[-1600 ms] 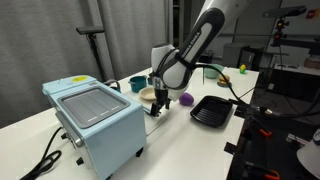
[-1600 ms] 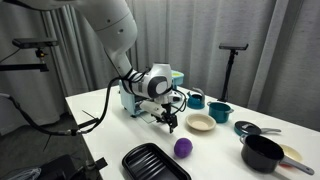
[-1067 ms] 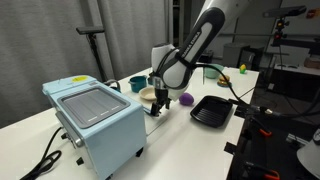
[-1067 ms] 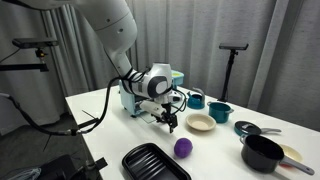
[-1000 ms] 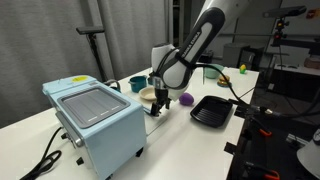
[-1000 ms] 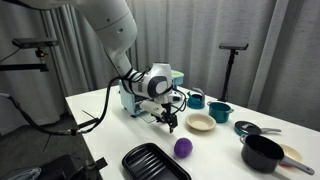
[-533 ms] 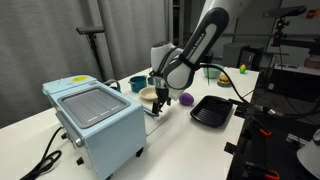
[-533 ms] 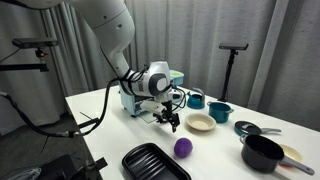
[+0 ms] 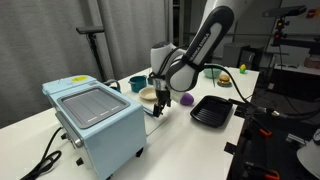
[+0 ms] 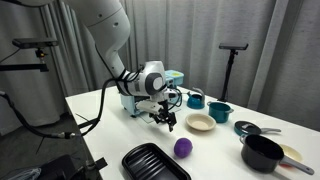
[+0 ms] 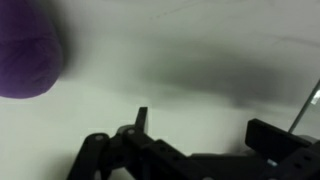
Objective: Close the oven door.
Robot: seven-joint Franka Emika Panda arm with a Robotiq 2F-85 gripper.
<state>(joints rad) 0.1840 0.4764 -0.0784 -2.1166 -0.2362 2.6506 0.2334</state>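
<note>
The arm (image 9: 205,40) came down from high up, bent at the elbow, with its wrist turned so the gripper (image 9: 158,103) pointed at the white table (image 10: 100,130). The gripper hung low, just off one end of the pale blue oven (image 9: 100,125), on the side towards the dishes. In an exterior view it sat in front of the oven (image 10: 132,100) and hid part of it.

In the wrist view the two fingers (image 11: 140,122) were spread apart, with only bare tabletop between them. They gripped nothing. I could not tell whether a fingertip touched the table or the oven.

The oven stood near the table's edge, its ribbed, window-like panel facing up in an exterior view. From where I stood I could tell that its door was open, lying flat in front of it.

A purple ball (image 9: 187,100) lay on the table near the gripper, apart from it. In the wrist view the ball (image 11: 25,55) showed blurred in the upper corner. A black tray (image 9: 212,110) lay beyond the ball. A cream bowl (image 9: 149,94) sat just behind the gripper, with a teal cup (image 9: 137,84) beside it. A black pot (image 10: 263,153) stood well away at the far end.
</note>
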